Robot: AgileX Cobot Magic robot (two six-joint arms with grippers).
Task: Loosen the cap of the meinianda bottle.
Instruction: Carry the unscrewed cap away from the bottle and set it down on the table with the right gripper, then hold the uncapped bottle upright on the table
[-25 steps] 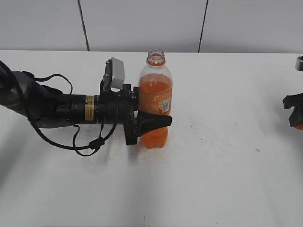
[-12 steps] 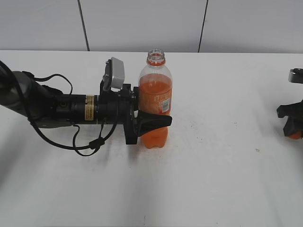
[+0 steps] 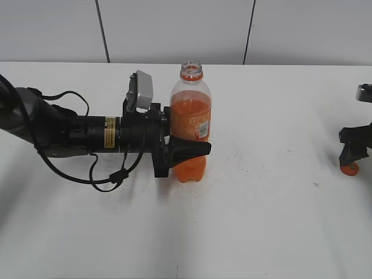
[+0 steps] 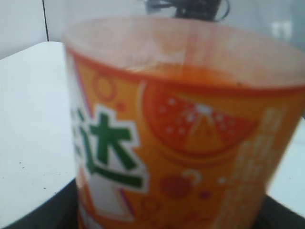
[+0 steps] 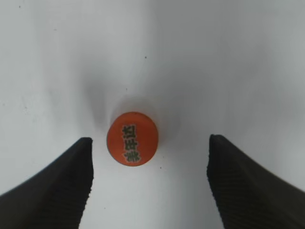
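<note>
The meinianda bottle (image 3: 190,125) stands upright mid-table, its mouth (image 3: 191,64) open with no cap on it. My left gripper (image 3: 197,145) is shut on the bottle's waist, reaching in from the left. In the left wrist view the bottle's orange label (image 4: 181,143) fills the frame, with dark fingers (image 4: 28,217) at the bottom corners. The orange cap (image 3: 349,170) lies on the table at the far right. My right gripper (image 3: 353,152) hangs open just above it. In the right wrist view the cap (image 5: 132,138) lies top up between the spread fingers (image 5: 62,186), touching neither.
The white table (image 3: 261,221) ends at a grey panelled wall (image 3: 174,29) behind. The left arm and its looped cable (image 3: 110,174) lie across the table's left half.
My right gripper came in from the right edge, lowered the cap to the table and opened. The cap now lies free beneath it. The left gripper and bottle have not moved.
</note>
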